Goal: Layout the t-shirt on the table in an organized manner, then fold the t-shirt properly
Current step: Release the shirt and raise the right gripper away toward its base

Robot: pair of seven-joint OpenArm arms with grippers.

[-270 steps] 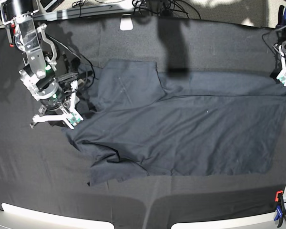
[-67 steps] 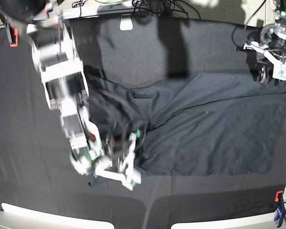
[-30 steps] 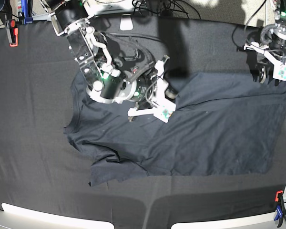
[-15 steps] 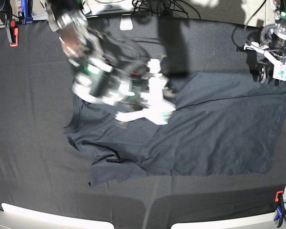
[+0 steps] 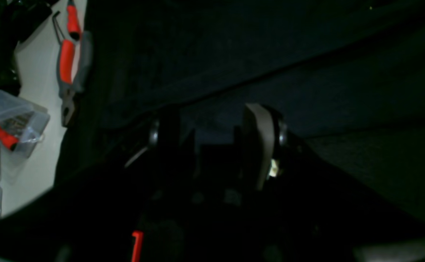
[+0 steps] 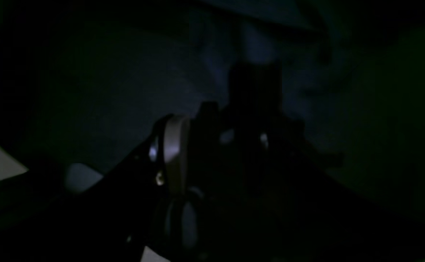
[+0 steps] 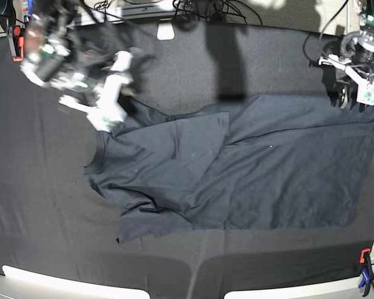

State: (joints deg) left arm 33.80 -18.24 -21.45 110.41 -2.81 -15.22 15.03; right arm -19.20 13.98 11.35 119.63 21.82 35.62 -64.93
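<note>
The t-shirt [image 7: 237, 168] lies rumpled mid-bench [image 7: 43, 205], one sleeve flopped inward. Both the right gripper [image 7: 106, 99] and left gripper [image 7: 360, 81] gape, holding nothing; I'd pinch that sleeve's edge and draw outward

Robotics workbench: clamped black table [image 7: 43, 205], pliers [image 5: 70, 62], cables [image 7: 193, 9].

No readable text, labels, brands, numbers or signs in any view; wrist views too dark.
</note>
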